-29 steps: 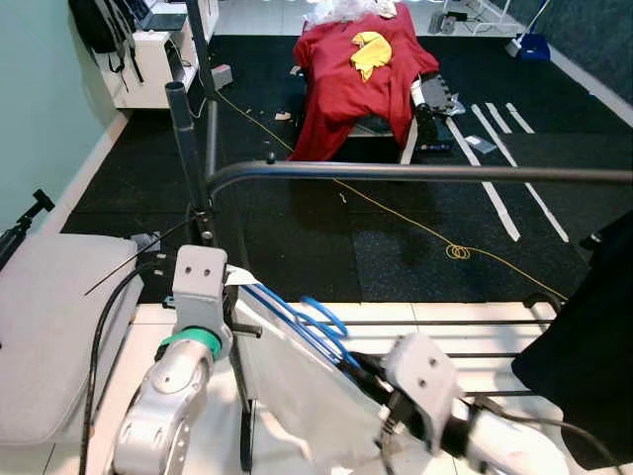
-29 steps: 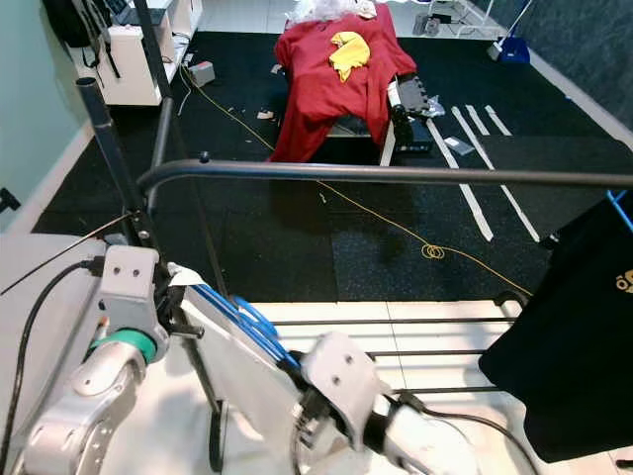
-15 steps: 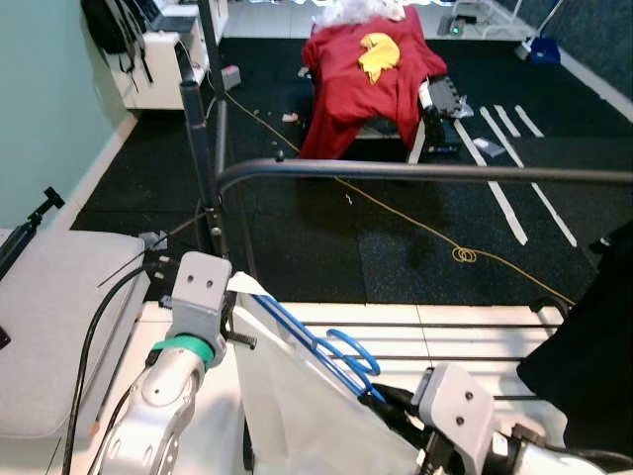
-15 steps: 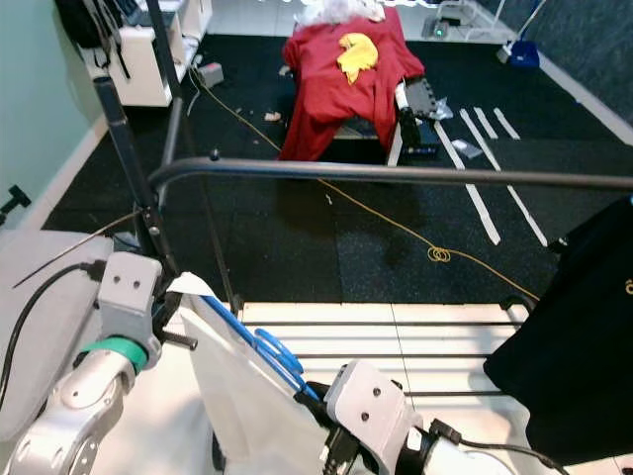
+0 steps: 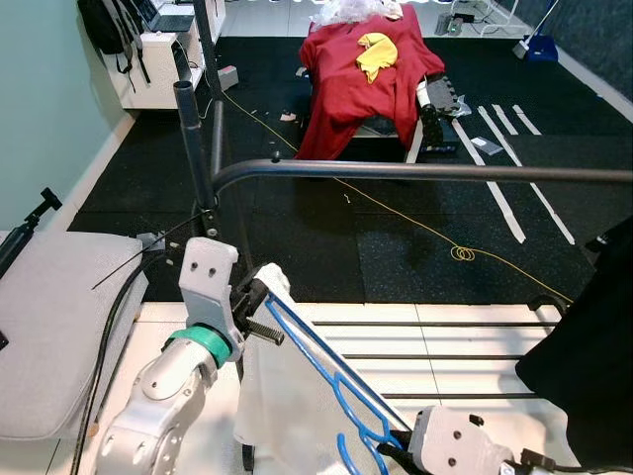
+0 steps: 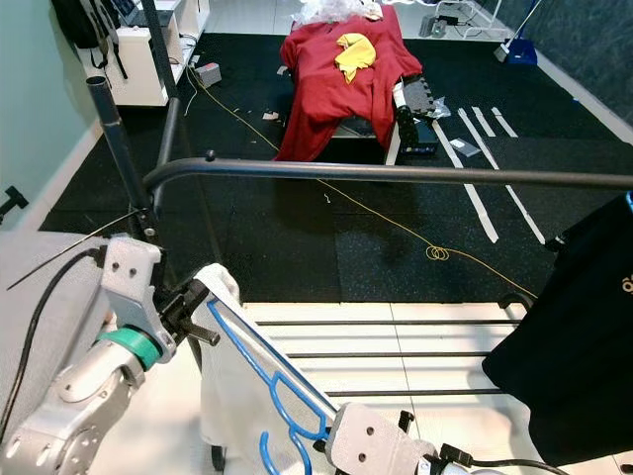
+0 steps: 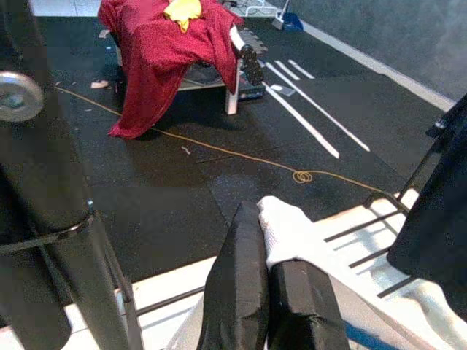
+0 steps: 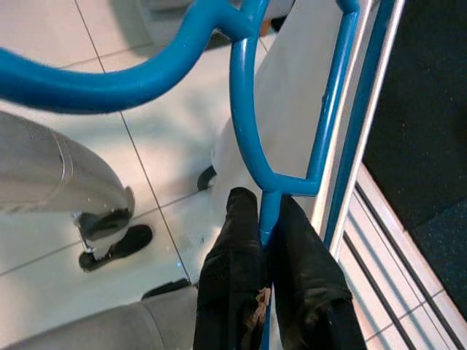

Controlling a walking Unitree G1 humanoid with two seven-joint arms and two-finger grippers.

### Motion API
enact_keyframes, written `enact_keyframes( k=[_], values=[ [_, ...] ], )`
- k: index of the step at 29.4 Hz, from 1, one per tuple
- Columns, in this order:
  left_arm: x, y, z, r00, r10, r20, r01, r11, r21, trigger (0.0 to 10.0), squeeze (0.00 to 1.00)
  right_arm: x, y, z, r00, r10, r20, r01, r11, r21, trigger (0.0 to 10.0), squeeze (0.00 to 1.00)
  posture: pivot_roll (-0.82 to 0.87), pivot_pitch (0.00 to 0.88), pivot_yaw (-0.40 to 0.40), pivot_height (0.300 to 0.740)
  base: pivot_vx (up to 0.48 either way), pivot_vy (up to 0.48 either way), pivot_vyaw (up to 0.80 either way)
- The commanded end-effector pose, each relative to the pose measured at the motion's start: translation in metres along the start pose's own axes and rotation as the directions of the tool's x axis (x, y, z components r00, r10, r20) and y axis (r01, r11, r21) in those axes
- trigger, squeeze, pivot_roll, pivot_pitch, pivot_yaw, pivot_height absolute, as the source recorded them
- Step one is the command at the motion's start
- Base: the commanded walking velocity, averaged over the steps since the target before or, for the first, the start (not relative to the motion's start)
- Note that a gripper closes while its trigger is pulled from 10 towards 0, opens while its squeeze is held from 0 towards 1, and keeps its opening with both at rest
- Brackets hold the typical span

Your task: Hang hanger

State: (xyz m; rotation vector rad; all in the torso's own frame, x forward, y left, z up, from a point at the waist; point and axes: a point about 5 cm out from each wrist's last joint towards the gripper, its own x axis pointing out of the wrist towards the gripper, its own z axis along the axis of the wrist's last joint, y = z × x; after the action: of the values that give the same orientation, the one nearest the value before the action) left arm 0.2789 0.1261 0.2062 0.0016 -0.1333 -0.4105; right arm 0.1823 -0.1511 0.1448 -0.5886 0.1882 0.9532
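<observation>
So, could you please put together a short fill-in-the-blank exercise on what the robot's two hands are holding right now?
1. The right hand is shut on a hanger whose colour is ____.
2. The left hand pinches a garment whose colour is ____.
3. The dark clothes rail runs ____ the hanger.
4. On the bench beyond the rail lies a ____ cloth with a yellow item on top.

Missing words: blue; white; above; red
</observation>
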Motion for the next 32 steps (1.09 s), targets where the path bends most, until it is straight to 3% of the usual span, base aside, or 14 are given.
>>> enact_keyframes(
  k=[1, 5, 10, 17, 19, 23, 25, 28, 32],
  values=[
    [-0.002, 0.003, -0.002, 1.0, 0.01, -0.001, -0.01, 1.0, 0.013, 10.0, 0.0, -0.002, 0.001, 0.008, 0.999, -0.008, 0.042, 0.009, 1.0, -0.023, 10.0, 0.0, -0.2, 0.187, 0.069, 0.74, 0.0, 0.0, 0.0],
    [0.005, 0.013, -0.011, 0.998, 0.056, -0.034, -0.055, 0.998, 0.018, 10.0, 0.0, -0.001, -0.006, 0.027, 0.977, -0.133, 0.164, 0.141, 0.989, -0.039, 10.0, 0.0, -0.2, 0.192, 0.075, 0.74, 0.0, 0.0, 0.0],
    [0.01, 0.019, -0.022, 0.994, 0.074, -0.079, -0.073, 0.997, 0.025, 10.0, 0.0, -0.002, -0.004, 0.045, 0.952, -0.139, 0.274, 0.171, 0.981, -0.095, 10.0, 0.0, -0.21, 0.197, 0.086, 0.74, 0.0, 0.0, 0.0],
    [0.023, 0.026, -0.036, 0.986, 0.094, -0.139, -0.085, 0.994, 0.069, 10.0, 0.0, -0.007, 0.007, 0.054, 0.954, -0.093, 0.287, 0.134, 0.983, -0.129, 10.0, 0.0, -0.21, 0.214, 0.097, 0.74, 0.0, 0.0, 0.0],
    [0.033, 0.035, -0.032, 0.982, 0.145, -0.124, -0.135, 0.987, 0.087, 10.0, 0.0, -0.011, 0.017, 0.054, 0.957, -0.077, 0.279, 0.114, 0.986, -0.12, 10.0, 0.0, -0.22, 0.22, 0.105, 0.74, 0.0, 0.0, 0.0],
    [0.036, 0.039, -0.03, 0.98, 0.163, -0.117, -0.153, 0.984, 0.087, 10.0, 0.0, -0.012, 0.022, 0.053, 0.96, -0.068, 0.272, 0.102, 0.988, -0.112, 10.0, 0.0, -0.22, 0.22, 0.105, 0.74, 0.0, 0.0, 0.0],
    [0.038, 0.05, -0.021, 0.975, 0.208, -0.081, -0.201, 0.976, 0.078, 10.0, 0.0, -0.015, 0.034, 0.047, 0.966, -0.061, 0.25, 0.082, 0.994, -0.077, 10.0, 0.0, -0.22, 0.224, 0.106, 0.74, 0.0, 0.0, 0.0],
    [0.036, 0.06, -0.01, 0.97, 0.241, -0.035, -0.239, 0.969, 0.056, 10.0, 0.0, -0.019, 0.039, 0.041, 0.962, -0.123, 0.242, 0.14, 0.989, -0.052, 10.0, 0.0, -0.23, 0.223, 0.105, 0.74, 0.0, 0.0, 0.0],
    [0.035, 0.061, -0.006, 0.971, 0.24, -0.024, -0.238, 0.97, 0.043, 10.0, 0.0, -0.02, 0.032, 0.045, 0.944, -0.19, 0.27, 0.22, 0.971, -0.089, 10.0, 0.0, -0.23, 0.221, 0.104, 0.74, 0.0, 0.0, 0.0]
  ],
)
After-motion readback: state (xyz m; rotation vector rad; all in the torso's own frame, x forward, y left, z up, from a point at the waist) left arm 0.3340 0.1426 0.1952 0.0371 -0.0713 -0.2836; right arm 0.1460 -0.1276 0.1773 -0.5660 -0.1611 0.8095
